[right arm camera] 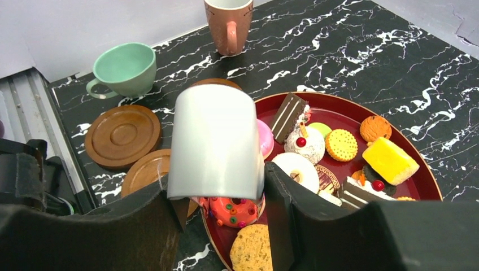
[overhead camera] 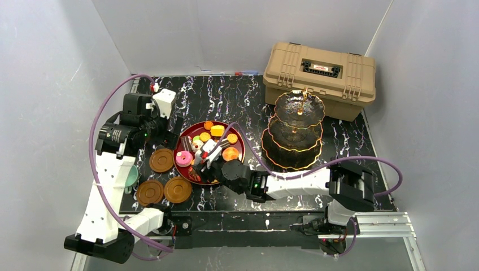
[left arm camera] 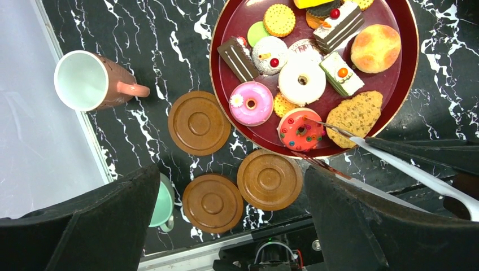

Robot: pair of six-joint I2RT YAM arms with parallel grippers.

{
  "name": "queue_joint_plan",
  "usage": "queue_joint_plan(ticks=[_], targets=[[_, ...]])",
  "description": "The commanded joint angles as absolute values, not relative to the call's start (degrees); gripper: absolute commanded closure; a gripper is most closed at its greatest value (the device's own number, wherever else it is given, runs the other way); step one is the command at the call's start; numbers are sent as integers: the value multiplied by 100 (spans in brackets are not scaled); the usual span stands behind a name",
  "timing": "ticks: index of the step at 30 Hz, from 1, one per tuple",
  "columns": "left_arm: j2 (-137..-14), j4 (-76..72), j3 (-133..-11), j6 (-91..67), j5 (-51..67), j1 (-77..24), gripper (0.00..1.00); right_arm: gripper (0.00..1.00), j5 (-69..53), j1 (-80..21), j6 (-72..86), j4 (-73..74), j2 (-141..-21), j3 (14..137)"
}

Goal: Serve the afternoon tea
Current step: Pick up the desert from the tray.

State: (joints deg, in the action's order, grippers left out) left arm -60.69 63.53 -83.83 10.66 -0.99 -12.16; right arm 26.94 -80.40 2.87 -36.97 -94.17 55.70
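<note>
Small colourful pastries lie on a round red tray (overhead camera: 189, 131). My right gripper (right arm camera: 217, 180) is shut on the bent end of the metal tongs (right arm camera: 217, 141). The tong tips (left arm camera: 316, 121) stand apart on either side of an orange-red sprinkled donut (left arm camera: 300, 130) at the tray's near rim. My left gripper (left arm camera: 230, 180) hangs open and empty above three brown saucers (left arm camera: 199, 122) (left arm camera: 212, 202) (left arm camera: 269, 179). A pinkish cup (left arm camera: 90, 81) and a teal cup (right arm camera: 125, 66) stand left of the saucers. The dark three-tier stand (overhead camera: 294, 132) is right of the tray.
A tan plastic case (overhead camera: 319, 79) sits at the back right, just behind the stand. Grey walls close in the black marbled table (overhead camera: 226, 96) on three sides. A purple cable (overhead camera: 361, 160) loops over the right arm.
</note>
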Motion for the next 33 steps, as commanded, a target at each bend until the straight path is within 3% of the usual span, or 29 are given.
queue_joint_plan(ticks=[1, 19, 23, 30, 33], targets=[[-5944, 6378, -8357, 1130, -35, -1195, 2, 44, 2879, -8077, 318, -4351, -9532, 5542], [-5962, 6363, -8447, 1129, 0, -1195, 2, 43, 2787, -8077, 332, -4446, -9967, 5530], [-5953, 6366, -8445, 1100, 0, -1195, 2, 50, 2794, -8077, 335, -4456, -9990, 5538], [-5985, 6364, -8482, 1066, 193, -1198, 2, 70, 2977, -8077, 144, -4411, -9753, 5580], [-6001, 6364, -8495, 1064, 211, -1195, 2, 72, 3082, -8077, 18, -4373, -9528, 5605]])
